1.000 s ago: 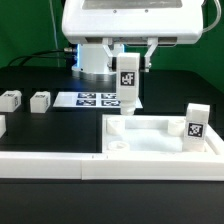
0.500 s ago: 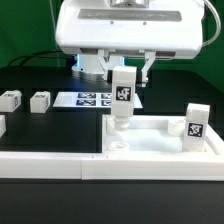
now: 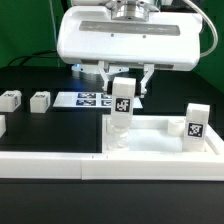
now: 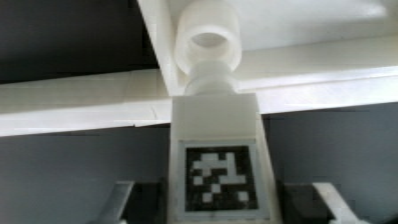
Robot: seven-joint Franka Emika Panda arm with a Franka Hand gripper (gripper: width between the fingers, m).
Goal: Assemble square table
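Note:
My gripper (image 3: pixel 124 88) is shut on a short white leg (image 3: pixel 121 108) with a black-and-white tag, holding it upright by its upper part. The leg's narrow lower end sits at the round corner socket (image 3: pixel 115 141) of the white square tabletop (image 3: pixel 160 143), at its corner on the exterior view's left. In the wrist view the leg (image 4: pixel 217 150) runs from between my fingers (image 4: pixel 135 200) to the socket (image 4: pixel 212 42) on the tabletop's raised edge (image 4: pixel 89 100). A second tagged leg (image 3: pixel 194 122) stands upright at the tabletop's corner on the exterior view's right.
Two loose white legs (image 3: pixel 10 99) (image 3: pixel 40 101) lie at the exterior view's left, with a third white piece (image 3: pixel 2 125) at the frame edge. The marker board (image 3: pixel 88 99) lies behind the tabletop. A long white rail (image 3: pixel 50 165) runs along the front.
The gripper has come down and shifted slightly toward the exterior view's left with the leg, bringing the leg's lower end down to the corner socket. The grip has not changed.

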